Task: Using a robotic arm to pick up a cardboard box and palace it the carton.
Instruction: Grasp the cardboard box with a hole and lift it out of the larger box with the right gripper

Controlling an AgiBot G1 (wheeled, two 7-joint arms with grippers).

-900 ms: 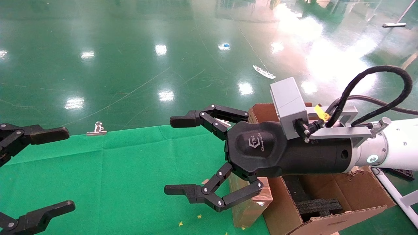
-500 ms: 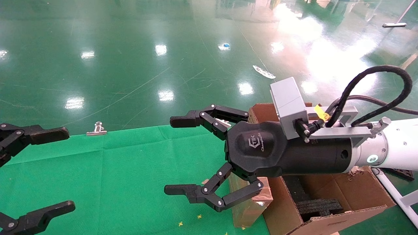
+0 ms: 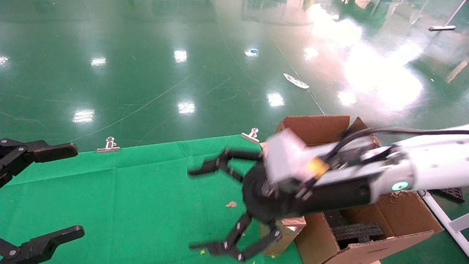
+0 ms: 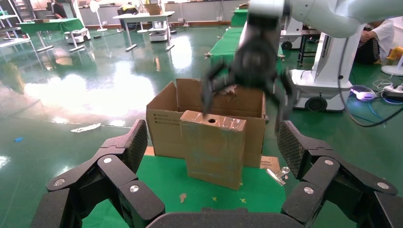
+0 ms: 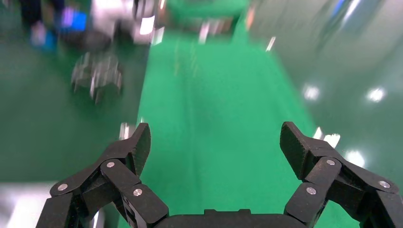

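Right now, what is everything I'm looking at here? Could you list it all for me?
Cardboard box: one, brown, taped, round hole in its top face; upright on the green cloth, just left of the carton.
Carton: one, large, brown, open; at the cloth's right edge, black foam inside.
Green cloth: one, covering the table.
Metal clips: two, silver, on the cloth's far edge.
Floor: glossy green, with scattered litter.
Right gripper: black on a white arm, open, above the cardboard box.
Left gripper: black, open, at the left over the cloth.
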